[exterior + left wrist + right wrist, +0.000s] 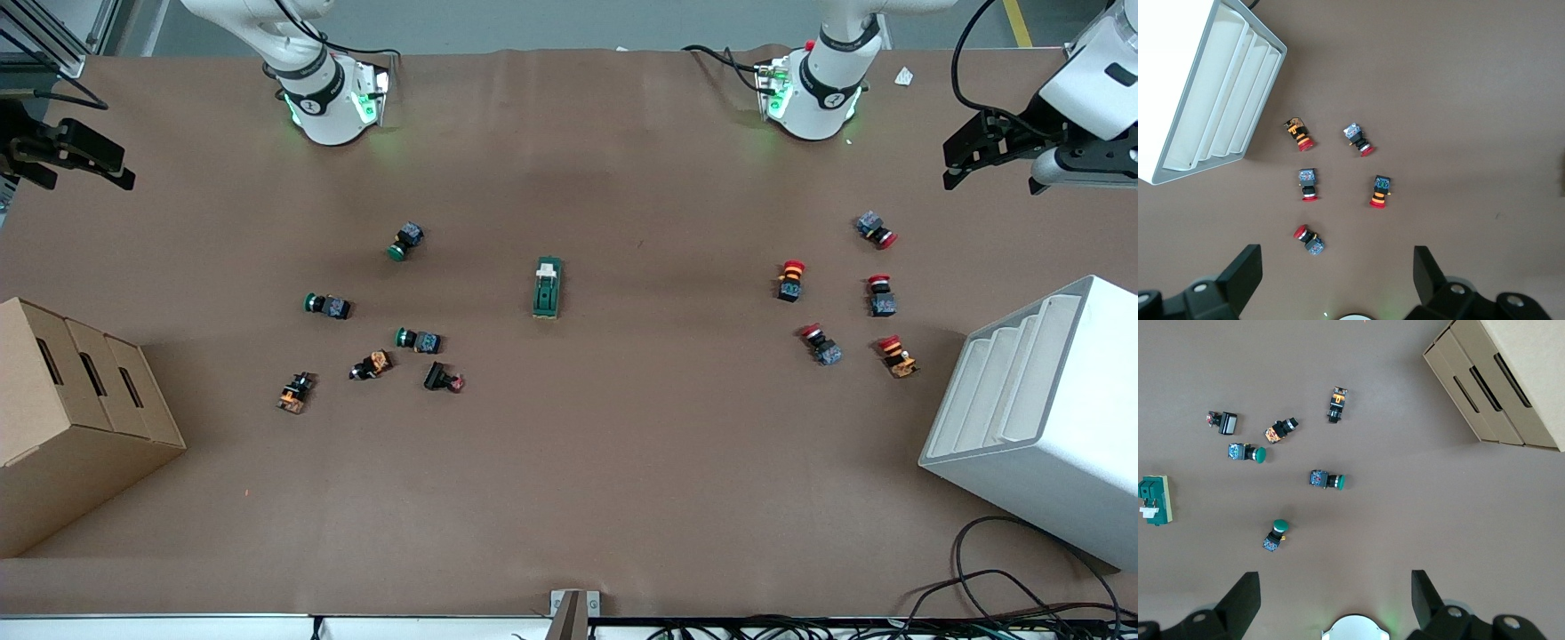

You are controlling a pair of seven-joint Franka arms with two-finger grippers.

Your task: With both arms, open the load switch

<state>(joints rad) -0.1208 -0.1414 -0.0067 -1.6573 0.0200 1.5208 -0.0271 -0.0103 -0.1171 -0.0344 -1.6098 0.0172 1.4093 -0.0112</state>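
The right gripper (67, 156) hangs open at the right arm's end of the worktop (622, 480). The load switch (548, 288) lies mid-worktop, between the button clusters. The left gripper (982, 151) hangs open above the red push buttons (880, 293).
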